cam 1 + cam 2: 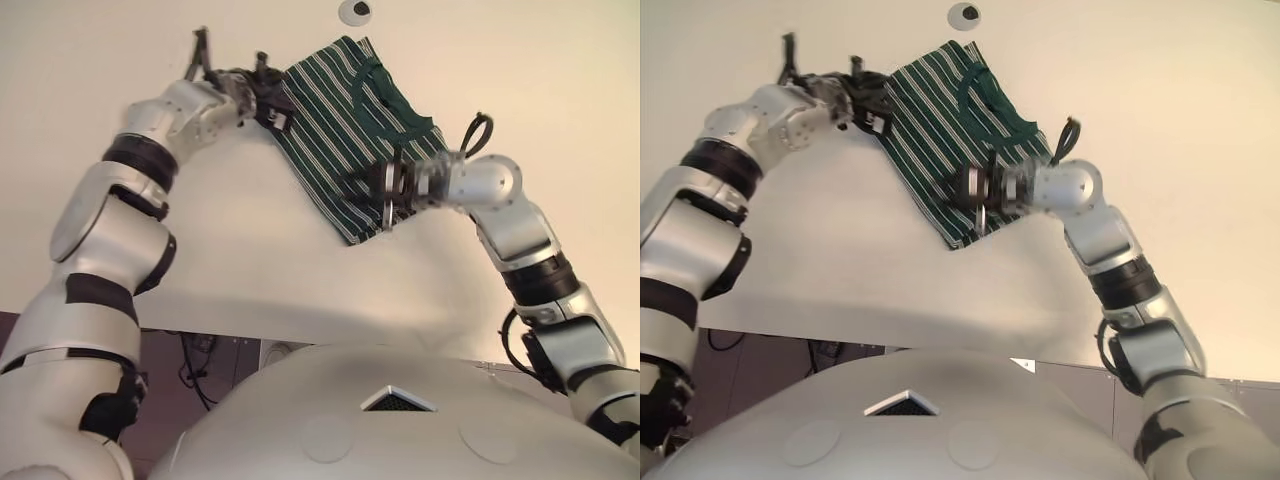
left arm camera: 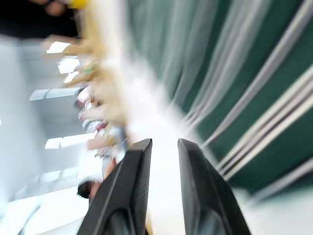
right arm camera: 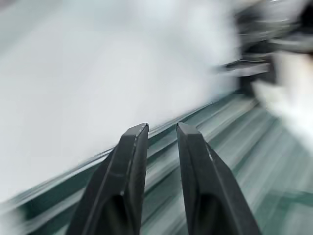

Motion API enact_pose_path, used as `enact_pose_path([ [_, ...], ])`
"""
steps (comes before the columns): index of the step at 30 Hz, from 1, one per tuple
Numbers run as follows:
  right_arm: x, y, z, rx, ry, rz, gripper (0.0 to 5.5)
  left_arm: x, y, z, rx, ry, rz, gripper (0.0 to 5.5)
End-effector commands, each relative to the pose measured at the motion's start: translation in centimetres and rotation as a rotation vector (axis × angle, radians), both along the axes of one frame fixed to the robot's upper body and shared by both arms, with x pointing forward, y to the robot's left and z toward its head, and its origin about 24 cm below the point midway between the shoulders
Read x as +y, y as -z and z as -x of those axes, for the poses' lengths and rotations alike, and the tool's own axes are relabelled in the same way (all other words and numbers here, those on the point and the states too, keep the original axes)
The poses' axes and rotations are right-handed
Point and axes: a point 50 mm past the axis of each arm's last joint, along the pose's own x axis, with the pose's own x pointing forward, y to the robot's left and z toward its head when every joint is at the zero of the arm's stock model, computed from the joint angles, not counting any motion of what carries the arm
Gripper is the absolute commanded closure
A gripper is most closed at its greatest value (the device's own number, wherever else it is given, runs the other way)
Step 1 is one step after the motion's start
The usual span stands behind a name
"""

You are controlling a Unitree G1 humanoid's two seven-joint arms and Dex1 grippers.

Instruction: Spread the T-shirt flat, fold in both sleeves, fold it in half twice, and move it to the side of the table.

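The striped green T-shirt (image 1: 345,110) lies folded into a rough rectangle, collar up, on the far middle of the white bench (image 1: 250,250). The left tool (image 2: 164,144) sits at the shirt's left edge, its fingers a narrow gap apart with bare bench between them. The right tool (image 3: 161,129) is over the shirt's near right edge, likewise slightly spread and pinching nothing.

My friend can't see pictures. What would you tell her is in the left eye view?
A folded dark green T-shirt with thin white stripes lies on a white table. The robot's left jaws are at the shirt's left edge, and the right jaws are over its near edge.
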Motion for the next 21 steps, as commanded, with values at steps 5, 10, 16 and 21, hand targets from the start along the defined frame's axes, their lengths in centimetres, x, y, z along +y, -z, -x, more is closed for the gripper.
enact_pose_path([
  [5,-5.6,2.8,2.1,0.057,-0.021,0.405,4.46,0.3,5.0,5.2,0.448,0.162,0.109,4.60],
  [10,-0.6,5.9,2.9,0.130,-0.181,0.420,4.46,-2.3,6.8,2.6,0.345,-0.013,-0.058,4.60],
  [16,1.3,3.8,0.5,0.132,-0.112,0.181,4.46,0.8,5.2,0.8,0.230,-0.304,0.102,4.60],
  [21,-1.8,-2.8,-2.3,0.118,0.115,-0.406,4.46,2.5,1.7,1.3,0.266,-0.282,0.789,4.60],
])
